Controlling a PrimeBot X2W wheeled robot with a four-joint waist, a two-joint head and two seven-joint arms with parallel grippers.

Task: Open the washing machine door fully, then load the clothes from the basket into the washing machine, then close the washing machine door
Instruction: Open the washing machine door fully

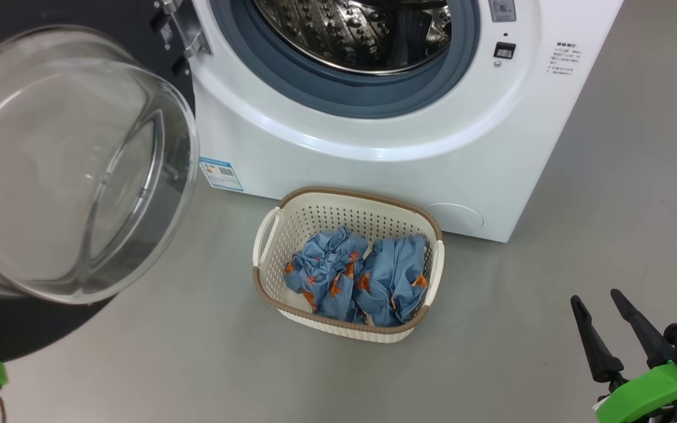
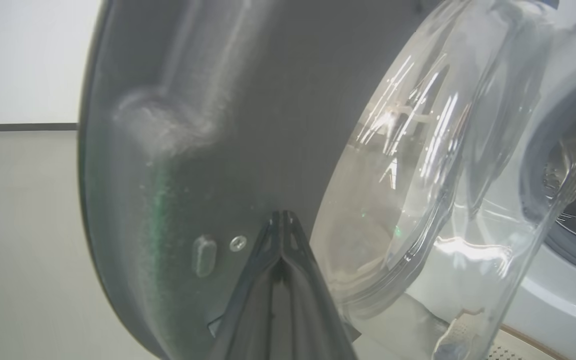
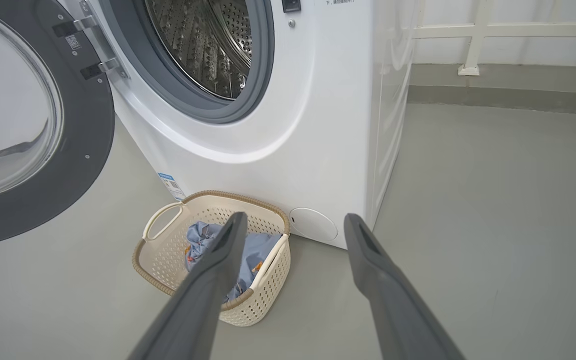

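Clearly the washing machine [image 1: 374, 158] has its mouth uncovered, and the steel drum [image 1: 362, 29] shows inside the blue-grey gasket [image 1: 338, 97]. The washing machine door [image 3: 83, 150] hangs on its hinges at the left side of the machine's mouth. It is swung wide out, and the far edge of its black frame is well apart from the machine's front.

The grey floor [image 1: 609, 205] lies bare in front of the machine and to its right, so there is wide room on those sides.

The basket [image 1: 350, 194] sits on the floor just before the machine's lower front, with its back rim near the white panel. The clothes [image 1: 356, 276] lie crumpled side by side inside it, below the rim.

The right gripper [image 1: 597, 296] hovers in front of the machine, to the right and well apart from the basket. It is released, with its fingers spread and nothing between them.

The left gripper [image 2: 283, 215] is clenched, with its fingers pressed together and empty. Its tips point at the grey inner face of the door, beside the glass bowl. Whether they touch it, I cannot tell.
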